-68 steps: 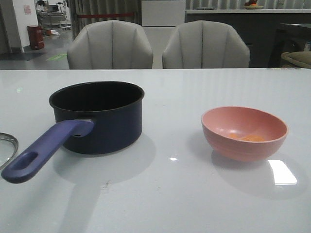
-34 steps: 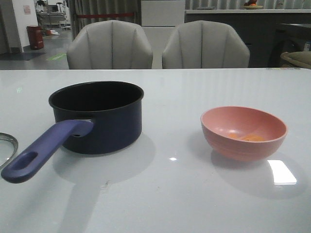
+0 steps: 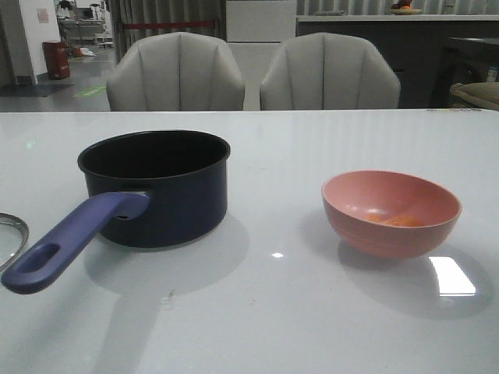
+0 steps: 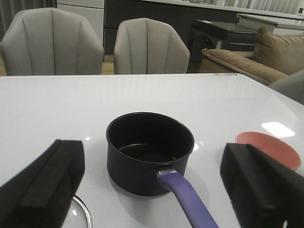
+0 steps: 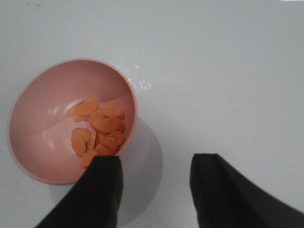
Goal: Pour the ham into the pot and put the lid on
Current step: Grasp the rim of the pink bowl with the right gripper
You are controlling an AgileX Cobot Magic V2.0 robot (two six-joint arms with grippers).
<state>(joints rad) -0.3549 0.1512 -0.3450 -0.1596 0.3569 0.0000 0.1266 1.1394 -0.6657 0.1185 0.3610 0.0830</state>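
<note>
White table (image 3: 296,312) fills most of the room we can see, shiny and smooth. Nearest to the robot, at the left edge, a bit of the lid (image 3: 9,234) peeks in — only its steel rim shows. Next comes the pot (image 3: 156,187), dark and round, with its long purple handle (image 3: 70,238) pointing back toward the robot. It has nothing in it. Over on the right sits the bowl (image 3: 391,212), pink, well apart from the pot. The ham (image 5: 99,128) lies in a little heap of orange slices at the bottom of it. Far behind stand two grey chairs (image 3: 175,72).

Neither arm shows in the front view. The left gripper (image 4: 152,190) hangs above the table with its jaws wide, and the pot sits between them in its view. The right gripper (image 5: 154,185) hovers over the bowl's near rim, jaws wide too, holding nothing.

Picking up the bowl looks like the job now. The right gripper should come down so one finger goes inside the rim and one outside, then squeeze gently. Keep clear of the ham — a finger pushed in too deep would squash the slices. Lift the bowl level so none slide out early.
</note>
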